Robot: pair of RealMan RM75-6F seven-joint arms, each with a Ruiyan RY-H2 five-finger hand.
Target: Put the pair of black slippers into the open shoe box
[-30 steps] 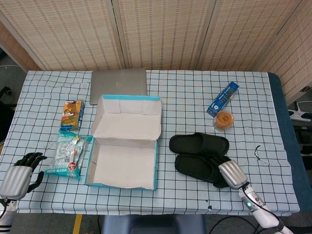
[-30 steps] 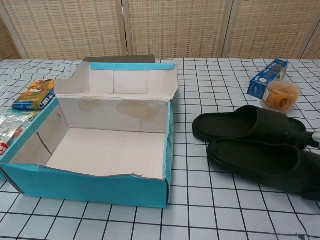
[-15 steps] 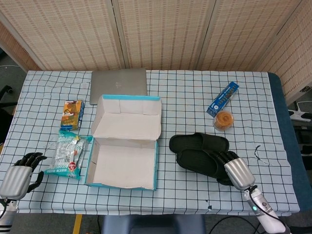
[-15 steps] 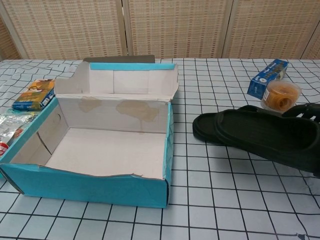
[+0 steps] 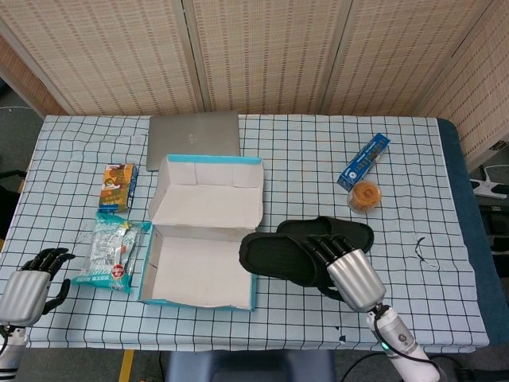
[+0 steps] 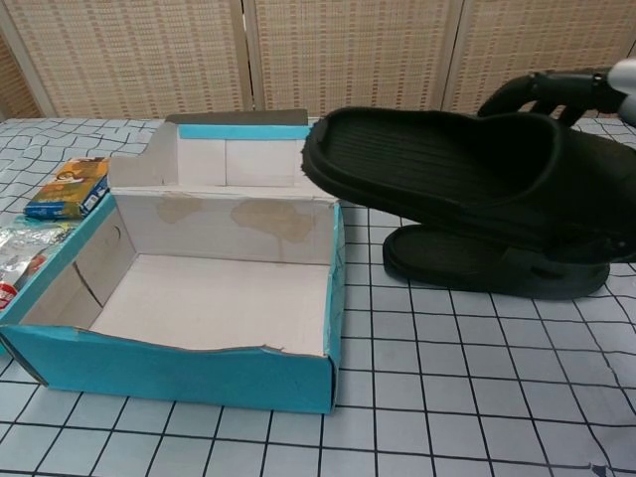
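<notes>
Your right hand (image 5: 347, 269) grips one black slipper (image 5: 282, 259) at its toe end, fingers (image 6: 542, 87) wrapped over the strap, and holds it off the desk (image 5: 445, 199). In the chest view the slipper's footbed faces the camera and its heel reaches over the right wall of the open shoe box (image 6: 229, 373); in the head view the heel lies just at the box's right edge. The second black slipper (image 5: 350, 231) rests flat on the checked cloth of the desk, just right of the box and partly beneath the raised one. The box itself sits with its lid flap standing up behind it, inside bare white card.

Your left hand (image 5: 32, 278) sits at the near left corner of the desk, dark fingers loosely curled and holding nothing.

Left of the box lie a clear snack bag (image 5: 111, 253) and a small orange-and-blue carton (image 5: 119, 185). A grey laptop (image 5: 193, 135) lies shut behind the box. Toward the far right are a blue carton (image 5: 364, 160) and a round tub (image 5: 366, 196) beside it.
</notes>
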